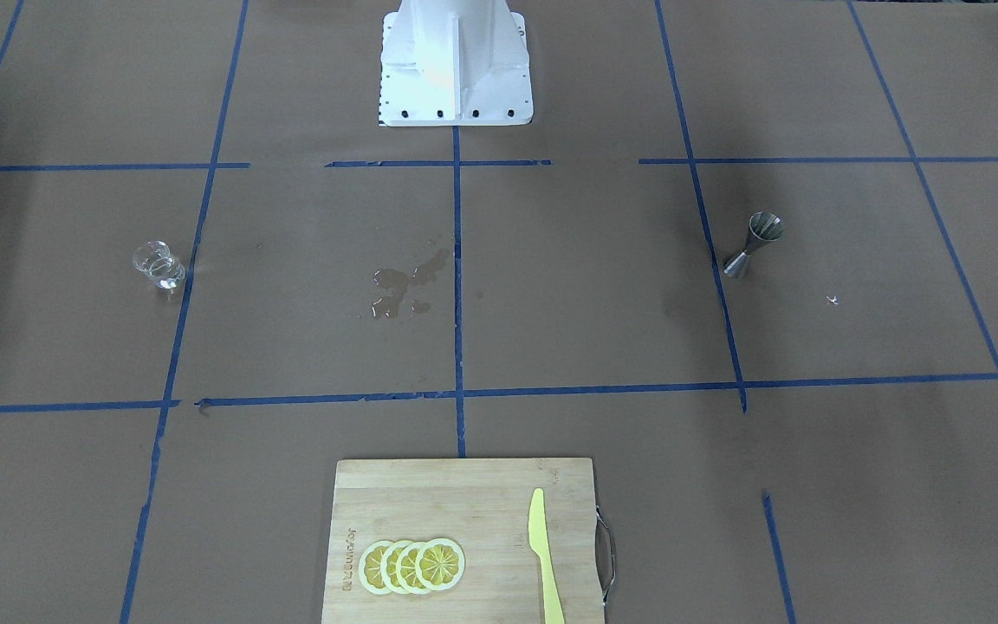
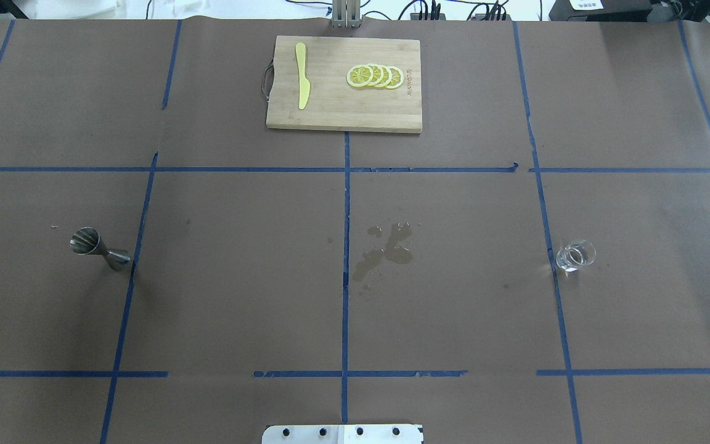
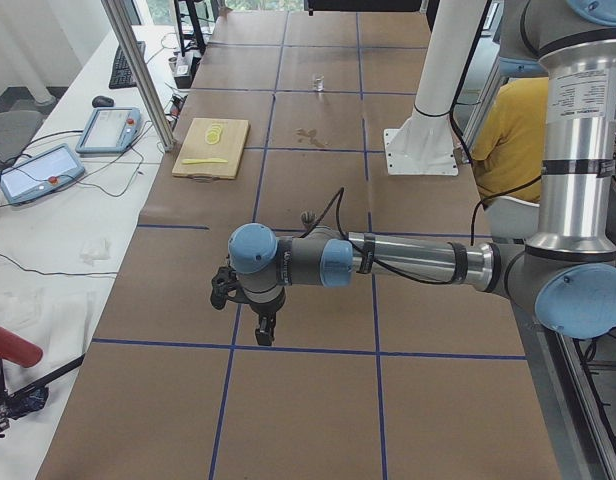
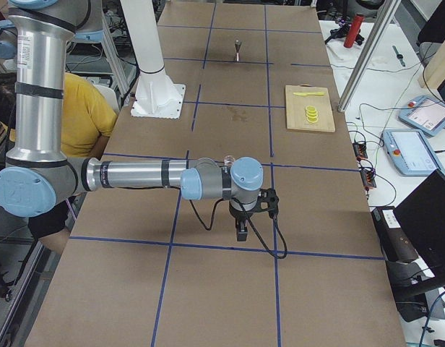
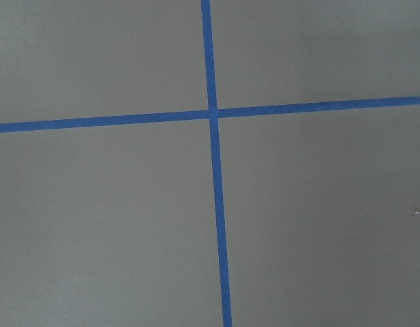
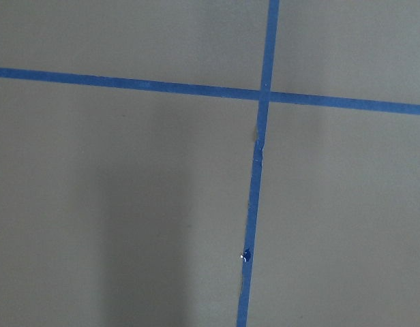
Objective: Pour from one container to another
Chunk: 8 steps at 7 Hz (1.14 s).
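The table is covered with brown paper [image 2: 238, 277], divided into squares by blue tape lines [image 2: 346, 246]. A dark wet stain [image 2: 386, 250] is seen near the middle. The small clear glass cup [image 2: 575, 255] is stood upright on the robot's right, just beside a tape line. The silver hourglass-shaped steel jigger [image 2: 98, 248] is stood upright well apart from it on the robot's left.

At the far edge a bamboo cutting board [image 2: 330, 111] is laid, bearing a yellow plastic knife [image 2: 301, 83] and overlapping lemon slices [image 2: 375, 76]. A burnt-in mark is carried on the board, too small to be read.

Blue-framed control tablets [image 3: 38, 170] are laid on a white side bench.

The left gripper [image 3: 263, 335] and the right gripper [image 4: 241, 233] are held well above bare paper. Whether their fingers are apart or together cannot be told.
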Each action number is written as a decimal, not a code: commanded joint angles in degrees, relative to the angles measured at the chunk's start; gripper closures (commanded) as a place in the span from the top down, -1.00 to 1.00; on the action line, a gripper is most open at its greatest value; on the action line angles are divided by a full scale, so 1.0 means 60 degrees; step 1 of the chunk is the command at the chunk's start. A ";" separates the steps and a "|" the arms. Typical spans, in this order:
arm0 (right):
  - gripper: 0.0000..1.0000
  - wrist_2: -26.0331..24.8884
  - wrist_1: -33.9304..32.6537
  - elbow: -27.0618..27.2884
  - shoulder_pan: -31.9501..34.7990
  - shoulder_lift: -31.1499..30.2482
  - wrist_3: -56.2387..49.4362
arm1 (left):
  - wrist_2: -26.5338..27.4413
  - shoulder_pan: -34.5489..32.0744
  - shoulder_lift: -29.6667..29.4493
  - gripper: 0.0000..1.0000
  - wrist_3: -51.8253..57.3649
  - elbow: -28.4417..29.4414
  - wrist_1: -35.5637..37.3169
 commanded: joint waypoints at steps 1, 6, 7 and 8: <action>1.00 -0.0013 0.0000 0.0036 0.0000 0.0006 0.0006 | -0.0102 0.0000 0.0000 1.00 -0.0027 -0.0017 0.0000; 1.00 0.0002 0.0000 0.0007 0.0000 0.0153 0.0123 | -0.0132 0.0000 -0.0029 1.00 -0.0027 -0.0179 -0.0044; 1.00 0.0016 0.0000 0.0036 0.0000 0.0153 0.0109 | -0.0133 0.0000 -0.0044 1.00 -0.0027 -0.0164 -0.0044; 1.00 0.0046 0.0014 0.0094 0.0000 0.0153 0.0065 | -0.0118 0.0000 -0.0030 1.00 -0.0027 -0.0164 -0.0044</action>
